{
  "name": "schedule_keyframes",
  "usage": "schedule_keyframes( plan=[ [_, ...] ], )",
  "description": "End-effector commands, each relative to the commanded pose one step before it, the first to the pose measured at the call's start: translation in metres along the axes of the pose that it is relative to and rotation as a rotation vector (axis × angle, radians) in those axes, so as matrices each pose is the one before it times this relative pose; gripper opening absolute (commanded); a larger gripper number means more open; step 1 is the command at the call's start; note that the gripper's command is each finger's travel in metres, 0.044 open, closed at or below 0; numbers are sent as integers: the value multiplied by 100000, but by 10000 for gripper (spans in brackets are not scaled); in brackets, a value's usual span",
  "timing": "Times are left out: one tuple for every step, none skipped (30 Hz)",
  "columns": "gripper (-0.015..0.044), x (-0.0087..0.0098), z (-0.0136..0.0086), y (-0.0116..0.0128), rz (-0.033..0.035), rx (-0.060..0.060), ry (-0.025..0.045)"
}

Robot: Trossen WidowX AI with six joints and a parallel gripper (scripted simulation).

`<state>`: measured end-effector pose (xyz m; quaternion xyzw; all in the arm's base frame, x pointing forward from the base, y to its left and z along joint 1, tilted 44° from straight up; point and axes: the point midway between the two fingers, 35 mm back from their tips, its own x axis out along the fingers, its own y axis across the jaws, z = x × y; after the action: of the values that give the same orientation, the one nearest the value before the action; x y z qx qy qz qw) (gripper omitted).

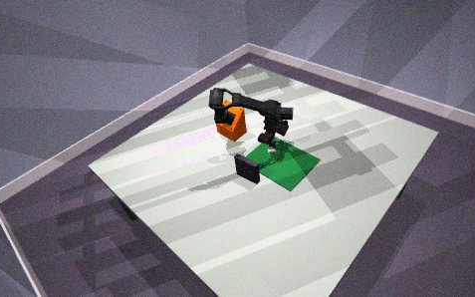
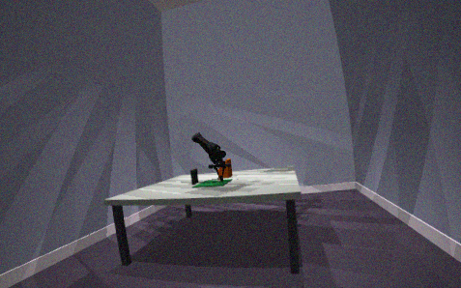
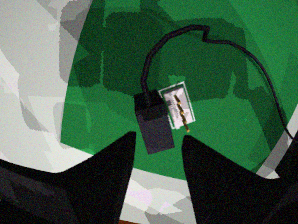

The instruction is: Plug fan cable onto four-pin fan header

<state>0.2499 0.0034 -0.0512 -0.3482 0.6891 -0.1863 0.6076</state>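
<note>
Wrist view, left to right. Left finger tip sits just beside the plug's lower part; whether they touch, can't tell. The plug (image 3: 156,134), dark and boxy, is over the green board (image 3: 222,150) (image 1: 295,174) (image 2: 207,184), slanted, cable end toward 11 o'clock, far end toward 5. Gripper (image 3: 158,140) (image 1: 272,147) (image 2: 221,180) is released: fingers partly apart, gap between plug and right finger, nothing clamped. Cable (image 3: 170,37) (image 1: 274,161) leaves the plug at 12, arcs over the board and runs out at the 4 o'clock edge. White header (image 3: 175,111) is right next to the plug, at its 2 o'clock. Its row of gold pins (image 3: 182,114) is exposed, plug not on it. Whether the plug touches the header housing or the board, can't tell.

Top view, left to right. Orange block (image 1: 230,127) at the board's 10 o'clock, on the white table (image 1: 213,224) (image 2: 245,190). Fan (image 1: 247,168) (image 2: 194,176) stands upright at its 9, by the edge. Black arm (image 1: 255,103) (image 2: 209,147) reaches over, fingers pointing down at the board's 11 o'clock part. Plug too small to make out here.

Exterior view, left to right: fan at the board's 10, then board, then gripper low over its 1 o'clock side, orange block behind.
</note>
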Motion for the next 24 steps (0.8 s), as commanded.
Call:
schedule_keyframes(
  plan=[
    [263, -1866, 95, 211, 1481, -22243, -2104],
    [289, -161, -164, 78, 225, -5927, -71],
    [315, -96, -112, 83, 144, -3226, -51],
    [341, -32, -37, 29, 48, -1088, -18],
    [368, 0, 0, 0, 0, 0, 0],
    [394, 28, 3, 0, 1, -1, -2],
    [420, 54, 5, -1, 3, -1, -4],
    [440, 81, 8, -1, 4, -2, -5],
    [440, 108, 10, -1, 5, -2, -7],
    [440, 135, 12, -1, 5, -3, -8],
    [440, 158, 13, -2, 5, -3, -8],
    [440, 167, 12, -2, 5, -3, -8],
    [440, 168, 11, -2, 4, -3, -7],
    [440, 167, 10, -2, 3, -3, -6],
    [440, 167, 9, -2, 2, -2, -5],
    [440, 167, 7, -2, 1, -2, -4],
    [440, 166, 6, -2, 0, -2, -3],
    [440, 166, 5, -2, -2, -2, -2],
    [440, 166, 4, -2, -3, -1, -1],
    [440, 165, 2, -2, -4, -1, 0],
    [440, 165, 1, -2, -5, -1, 1],
    [440, 165, 0, -2, -5, -1, 2],
    [440, 164, -1, -2, -6, 0, 3],
    [440, 164, -2, -1, -7, 0, 4]
  ],
)
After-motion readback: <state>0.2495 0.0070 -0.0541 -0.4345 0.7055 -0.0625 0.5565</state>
